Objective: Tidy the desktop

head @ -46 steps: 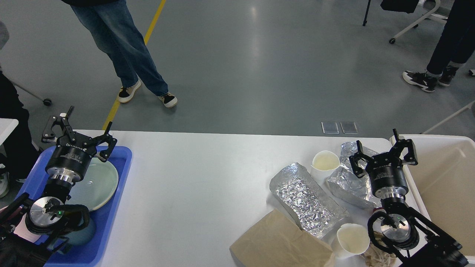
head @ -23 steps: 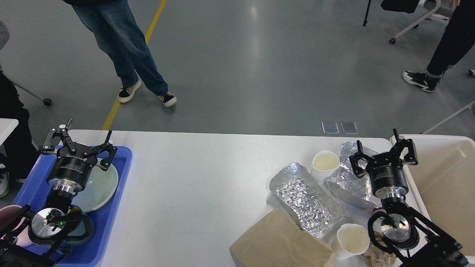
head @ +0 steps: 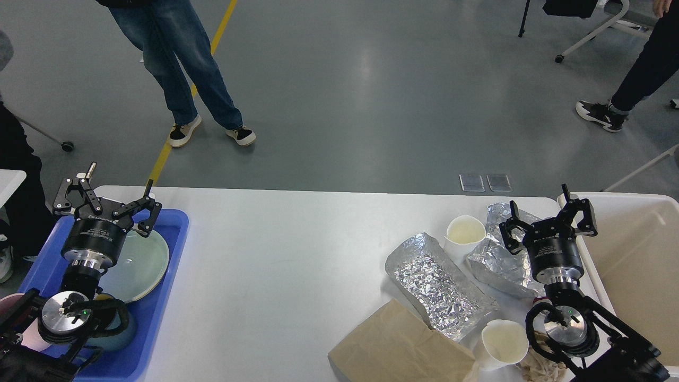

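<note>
A large white, smooth rectangular desktop with rounded corners (head: 276, 265) fills the near half of the head view, with grey floor beyond its far edge. At its left end a blue plastic tray (head: 170, 249) is set, and a pale green round plate (head: 140, 265) lies inside it. The left gripper (head: 103, 199) is held above the far part of this tray, over the plate's far rim; its two black fingers are spread wide and nothing is gripped between them.

On the right part of the desktop, litter is gathered. A crumpled sheet of silver foil (head: 435, 284) lies flat, and a flat brown paper bag (head: 400, 345) is seen just near of it at the near edge, their edges overlapping. A white paper cup (head: 465, 232) stands just beyond the foil sheet, and a second white paper cup (head: 501, 342) stands near the bag's right corner. A second crumpled silver foil wrapper (head: 498, 260) lies to the right of the far cup. The right gripper (head: 549, 217) is held over this wrapper, its fingers spread apart and empty. A cream plastic bin (head: 636, 254) is placed at the right end of the desktop, just right of that gripper.
</note>
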